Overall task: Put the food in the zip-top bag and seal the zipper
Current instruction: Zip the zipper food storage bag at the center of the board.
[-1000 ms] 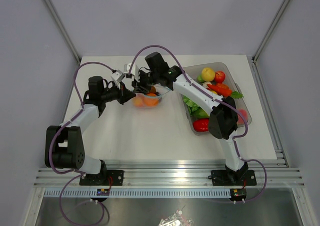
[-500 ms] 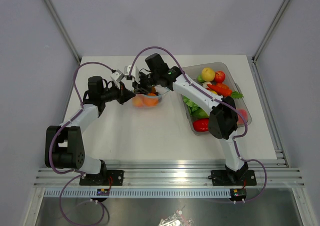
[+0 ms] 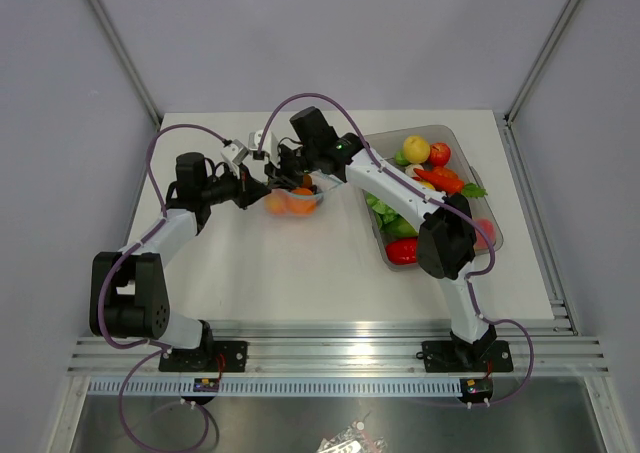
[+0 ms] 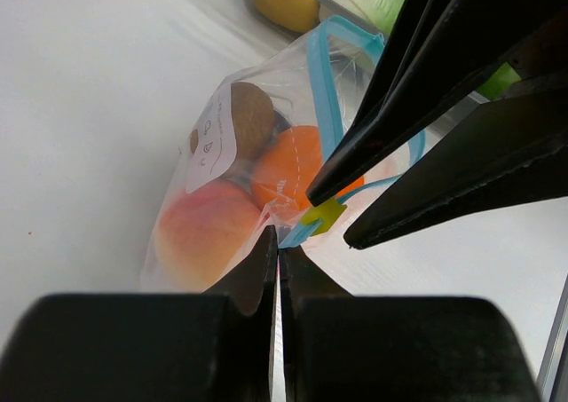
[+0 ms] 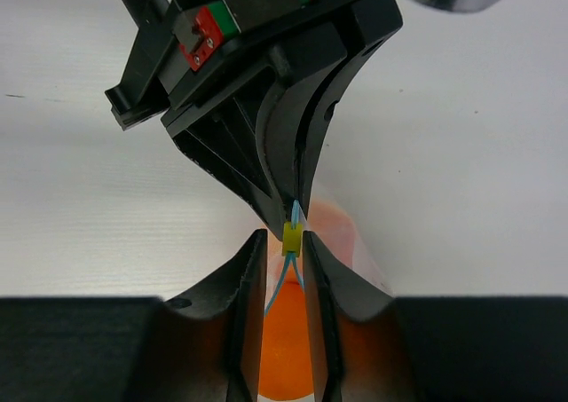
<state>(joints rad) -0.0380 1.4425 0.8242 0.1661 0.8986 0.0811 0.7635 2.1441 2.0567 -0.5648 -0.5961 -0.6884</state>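
White tabletop point(image 3: 300, 273) from above: the zip-top bag point(image 3: 300, 207) lies toward 9 o'clock of centre, the food point(image 3: 283, 204) showing orange through it, with a clear tray point(image 3: 470, 163) of toy produce at 3 o'clock. The left gripper point(image 4: 277, 242) is clamped tight on the bag's near edge. The right gripper point(image 5: 284, 235) is open around the zipper's yellow slider point(image 4: 324, 214).

Only the left wrist camera separates the fruits: a peach point(image 4: 209, 229), an orange point(image 4: 297, 164) and a brown fruit point(image 4: 253, 109) partly behind a white sticker point(image 4: 211, 145) whose small marks cannot be read. The right wrist camera shows a red-and-green tag point(image 5: 240, 16) on the left gripper, with no writing legible. From above, the right gripper hides part of the bag's mouth.
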